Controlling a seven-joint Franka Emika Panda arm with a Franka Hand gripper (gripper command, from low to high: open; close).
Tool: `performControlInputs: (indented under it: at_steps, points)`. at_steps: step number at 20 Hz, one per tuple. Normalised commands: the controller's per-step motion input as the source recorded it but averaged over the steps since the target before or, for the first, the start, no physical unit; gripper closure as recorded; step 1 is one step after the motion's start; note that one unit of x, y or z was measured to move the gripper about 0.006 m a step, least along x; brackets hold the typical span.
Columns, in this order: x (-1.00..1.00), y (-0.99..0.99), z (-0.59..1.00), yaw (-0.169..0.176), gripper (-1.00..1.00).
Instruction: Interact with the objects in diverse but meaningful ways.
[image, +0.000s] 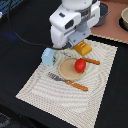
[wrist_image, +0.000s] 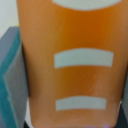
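Closest to the wrist camera, filling nearly the whole wrist view: orange ridged bread-like block (wrist_image: 75, 65), smooth orange surface crossed by pale horizontal stripes, with a grey and teal edge beside it, too blurred to identify.

In the exterior view, same orange block (image: 83, 48) held in the air directly under the white Franka arm's head, above the far part of the beige striped cloth placemat (image: 60, 92), beyond the round wooden plate (image: 67, 71). Gripper (image: 80, 44) closed on the block, fingers hidden by the arm body and the block; holding it lifted clear of the table.

On the round wooden plate, toward its far right side as seen from the exterior view: red round tomato (image: 80, 65). Just beyond the plate and touching its rim area, an orange-handled utensil (image: 92, 61), pointing away to the exterior view's right. In front of the plate, a fork with metal tines and orange handle (image: 68, 81), lying diagonally on the placemat. To the exterior view's left of the plate, just beside it: light blue house-shaped carton (image: 48, 56), upright, partly under the arm.

Well beyond the plate, on a tan surface: grey pot (image: 102, 14) behind the arm, and a light cream bowl (image: 124, 19) at the frame's edge.
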Motion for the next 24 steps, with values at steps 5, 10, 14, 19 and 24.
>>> performControlInputs:
  at_steps: [5,10,14,19,24]
  points:
    - [-0.78,0.64,0.06,0.000,1.00]
    - [-0.94,0.44,-0.03,-0.012,1.00]
    - [-0.94,0.27,-0.21,-0.039,1.00]
    - [-0.44,0.19,-0.27,-0.061,1.00]
    - [-0.01,0.12,-0.29,-0.052,1.00]
